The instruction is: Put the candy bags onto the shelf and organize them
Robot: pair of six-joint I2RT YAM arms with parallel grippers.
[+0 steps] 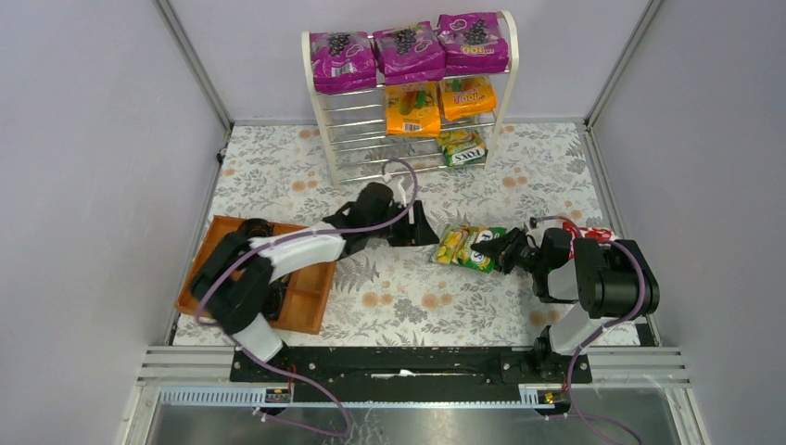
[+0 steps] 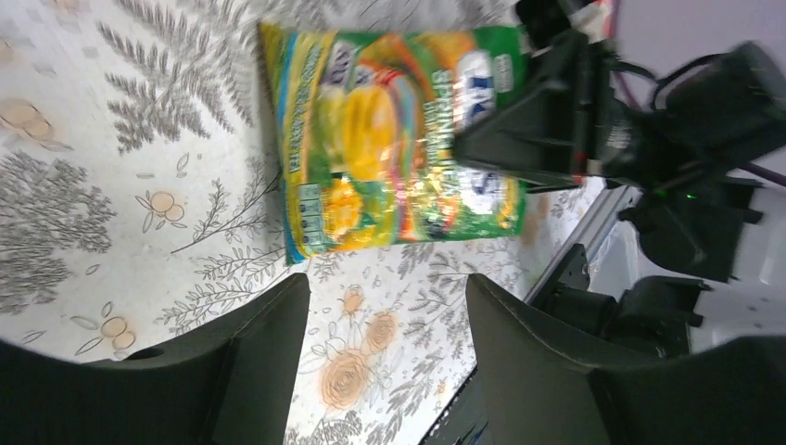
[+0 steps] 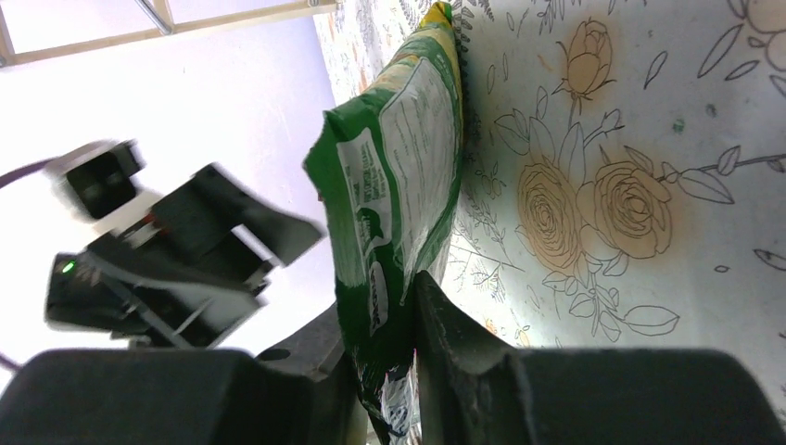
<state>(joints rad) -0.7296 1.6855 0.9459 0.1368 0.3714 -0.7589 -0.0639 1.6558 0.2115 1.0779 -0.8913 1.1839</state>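
Last green-yellow FOXS bag [image 1: 468, 247] is found on the table [image 1: 399, 297], centre-right, well apart from the shelf [image 1: 319, 102]. One edge is raised and pinched by the right hand [image 3: 389, 324]. The left hand [image 2: 385, 343] is spread and aimed at the bag's free end, not touching. Judged step: handover, then placement on the lower tier beside the shelved FOXS bag [image 1: 462, 146]. The pinch should be released only once the other hand is closed deep on the glossy film, which is expected to slip.

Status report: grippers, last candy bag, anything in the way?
Right gripper shut on green-yellow bag. Left gripper open, empty, beside it. Other six bags on shelf; path looks clear.
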